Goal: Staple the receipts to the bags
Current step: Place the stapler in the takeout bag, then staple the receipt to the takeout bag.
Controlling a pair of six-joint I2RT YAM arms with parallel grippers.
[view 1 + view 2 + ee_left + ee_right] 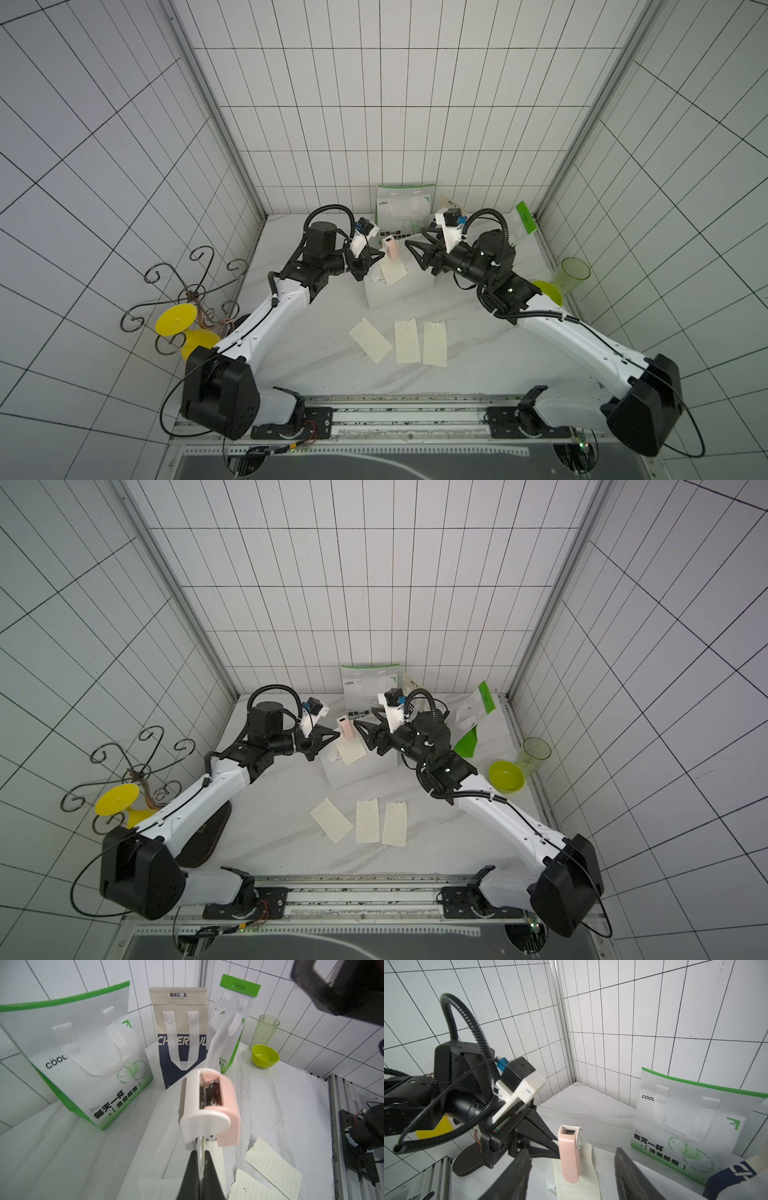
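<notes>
The plain white bag [401,291] is held up over the table's middle, with one receipt [392,270] over its far edge. My left gripper [200,1152] is shut on that receipt [201,1147] at the bag's edge. A pink-and-white stapler [209,1105] sits on the same edge just beyond the fingertips. My right gripper [572,1152] is open, its fingers [521,1167] standing apart just short of the stapler [570,1157] without touching it. Three loose receipts [406,341] lie nearer the front. A green-and-white bag [83,1053], the navy bag [180,1068] and a second green bag [234,1022] stand against the back wall.
A translucent green cup [573,276] and a lime bowl [507,776] sit by the right wall. A black wire stand [187,286] with a yellow piece [176,324] stands at the left. The metal rail [395,415] runs along the front edge.
</notes>
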